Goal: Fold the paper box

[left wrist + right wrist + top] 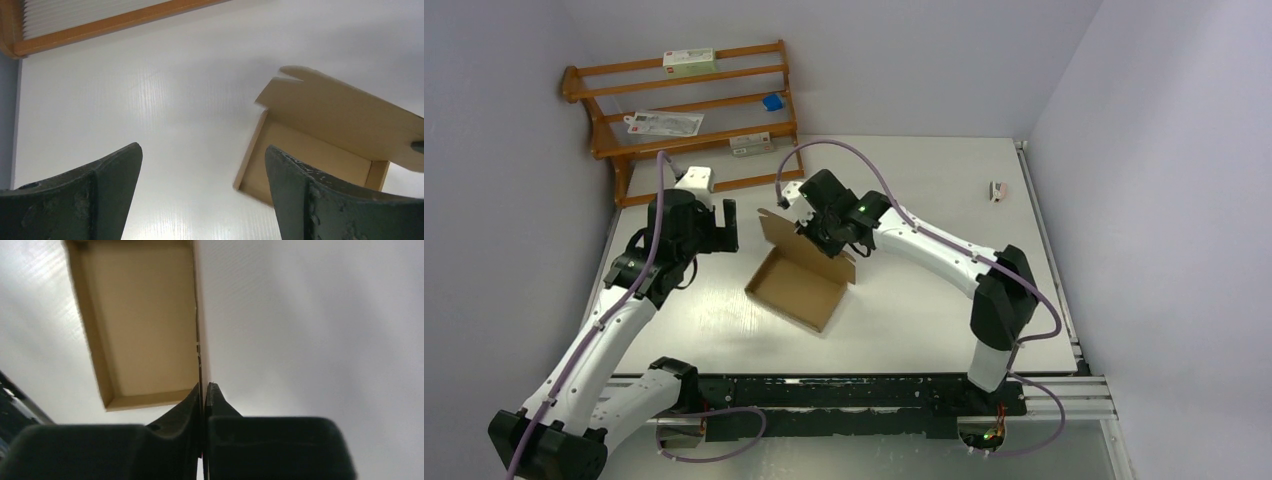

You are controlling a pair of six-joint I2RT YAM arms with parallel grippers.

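Nearest, both arms are bolted to a black rail (844, 390) along the near edge of the table (924, 190). The left arm climbs from the near-left corner in white segments with black joints, a purple cable running along it. It bends at the wrist so that the left gripper (727, 226) points sideways toward the middle of the table. Its dark, scuffed fingers (110, 185) are spread wide and hold nothing, close to the box but apart from it. The right arm rises from the near edge right of centre, folds at a black elbow and reaches leftward and away across the table. The right gripper (204, 387) is clenched on the thin edge of the raised flap of the paper box (796, 285), its black fingertips pressed on either face of cardboard seen edge-on.

The paper box lies about mid-table, a little left of centre, at an angle to the table's edges. It is plain brown corrugated cardboard, matte and unprinted: a shallow rectangular tray with low walls and one broad flap standing up along its far side, a notch cut in the flap's corner.

Farther back, at the far-left corner, an orange-brown wooden rack (684, 100) stands by the wall, its slats holding white cartons (689, 61), a clear pouch (664, 123) and a small blue thing (772, 102). Near the table's far-right edge lies a small pale object (997, 190)
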